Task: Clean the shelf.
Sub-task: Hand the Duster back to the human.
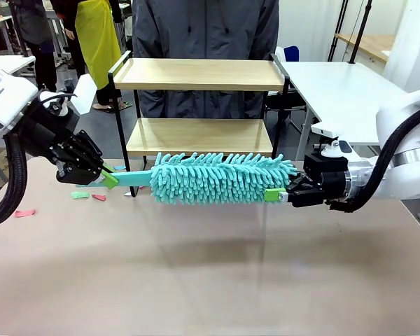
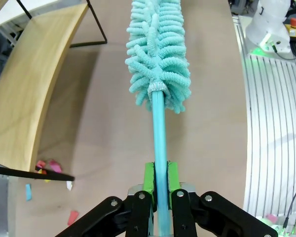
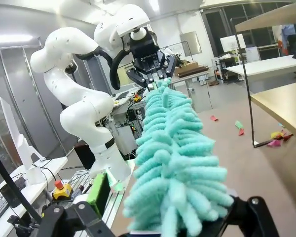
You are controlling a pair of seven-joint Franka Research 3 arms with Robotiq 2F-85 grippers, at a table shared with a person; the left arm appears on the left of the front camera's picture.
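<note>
Where the brown desk (image 1: 210,280) spreads bare, coloured paper scraps (image 1: 80,195) lie near its far left; white tables and a standing person (image 1: 206,28) fill the room behind. Shelf (image 1: 199,73): upright at the far edge, boards running left-right. Turquoise duster (image 1: 220,178): horizontal above the desk, parallel to it. Left claw (image 1: 106,179) pinches its handle; right claw (image 1: 278,195) grips the fluffy tip.

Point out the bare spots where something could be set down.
Free: both light wooden boards of the black-framed shelf, and the brown tabletop nearer than the fluffy teal duster. Crowded: the duster's span between left hand and right hand; coloured paper scraps by the shelf's foot.
</note>
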